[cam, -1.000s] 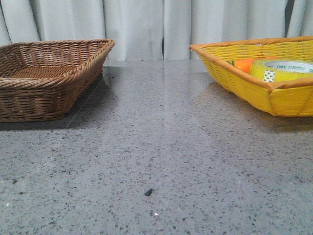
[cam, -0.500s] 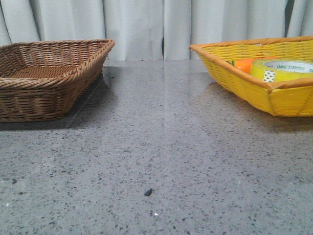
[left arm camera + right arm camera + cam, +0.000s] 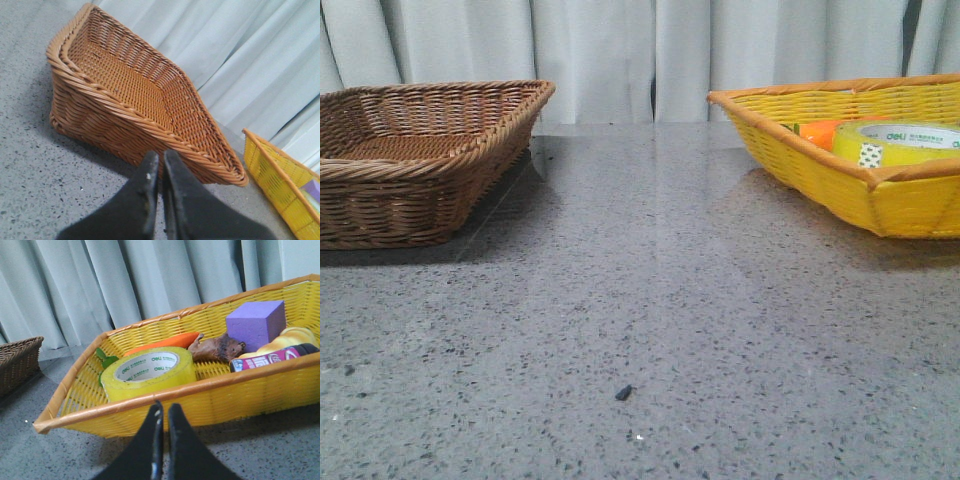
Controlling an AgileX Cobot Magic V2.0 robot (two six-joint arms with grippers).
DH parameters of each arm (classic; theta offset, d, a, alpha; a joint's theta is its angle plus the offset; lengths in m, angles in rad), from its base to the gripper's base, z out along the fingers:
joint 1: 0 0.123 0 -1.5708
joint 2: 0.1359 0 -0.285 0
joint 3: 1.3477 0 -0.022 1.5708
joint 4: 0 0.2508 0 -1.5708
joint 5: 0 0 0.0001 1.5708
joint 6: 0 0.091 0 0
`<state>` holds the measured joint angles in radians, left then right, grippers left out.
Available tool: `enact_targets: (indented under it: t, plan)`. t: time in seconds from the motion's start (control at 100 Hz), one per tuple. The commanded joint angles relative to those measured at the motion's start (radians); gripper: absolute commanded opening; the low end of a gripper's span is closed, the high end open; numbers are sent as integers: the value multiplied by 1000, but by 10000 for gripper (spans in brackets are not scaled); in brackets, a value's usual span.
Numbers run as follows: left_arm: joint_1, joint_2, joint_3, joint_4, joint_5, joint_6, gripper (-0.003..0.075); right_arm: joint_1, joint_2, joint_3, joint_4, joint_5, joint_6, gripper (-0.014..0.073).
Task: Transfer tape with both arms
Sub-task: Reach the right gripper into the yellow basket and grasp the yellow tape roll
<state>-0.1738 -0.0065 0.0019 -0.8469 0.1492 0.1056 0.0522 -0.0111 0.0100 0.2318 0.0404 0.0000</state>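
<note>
The tape (image 3: 150,371), a wide yellow roll with a white core and green print, lies flat in the yellow basket (image 3: 165,392). It also shows in the front view (image 3: 900,143) at the right. My right gripper (image 3: 165,407) is shut and empty, just outside the near rim of the yellow basket, in front of the tape. My left gripper (image 3: 161,156) is shut and empty, above the table beside the brown wicker basket (image 3: 130,107). Neither gripper shows in the front view.
The yellow basket (image 3: 840,170) also holds an orange carrot (image 3: 165,342), a purple block (image 3: 255,320), a brown toy animal (image 3: 217,347), a yellow toy (image 3: 292,337) and a dark bottle (image 3: 272,357). The brown basket (image 3: 420,160) stands far left. A small dark speck (image 3: 623,393) lies on the grey table.
</note>
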Motion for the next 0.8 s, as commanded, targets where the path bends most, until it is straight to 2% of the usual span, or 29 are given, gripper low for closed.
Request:
enact_targets:
  t: [0.0, 0.06, 0.09, 0.18, 0.25, 0.34, 0.41, 0.47, 0.54, 0.63, 0.67, 0.79]
  plan:
    - [3, -28, -7, -44, -71, -7, -21, -6, -19, 16, 109, -107, 42, -74]
    - [-1, -28, -43, -12, -70, 7, -21, -6, -19, -10, 283, -112, 95, -74]
    - [-1, -26, -77, 25, -61, 27, -21, -4, -19, -33, 309, -100, 94, -74]
    - [-1, 13, -190, 194, 3, 72, -20, -3, -1, -140, 255, -10, 92, -74]
    - [-1, 99, -307, 348, 114, 72, -13, -3, 58, -248, 185, 105, 85, -74]
    - [-1, 263, -466, 467, 299, 74, 73, -3, 182, -407, 107, 269, 85, -45]
    - [-1, 396, -578, 485, 403, 74, 190, -3, 320, -537, 81, 371, 85, 22]
    - [-1, 501, -663, 485, 449, 74, 279, -3, 456, -661, 78, 458, 77, 127]
    - [-1, 592, -734, 485, 468, 74, 319, -3, 606, -804, 78, 565, 45, 276]
    - [-1, 665, -783, 485, 460, 74, 315, -3, 794, -990, 78, 723, 6, 430]
    - [-1, 687, -788, 485, 452, 74, 315, -3, 875, -1057, 78, 785, -22, 448]
    - [-28, 705, -790, 485, 432, 74, 315, 6, 1082, -1253, 78, 960, -38, 429]
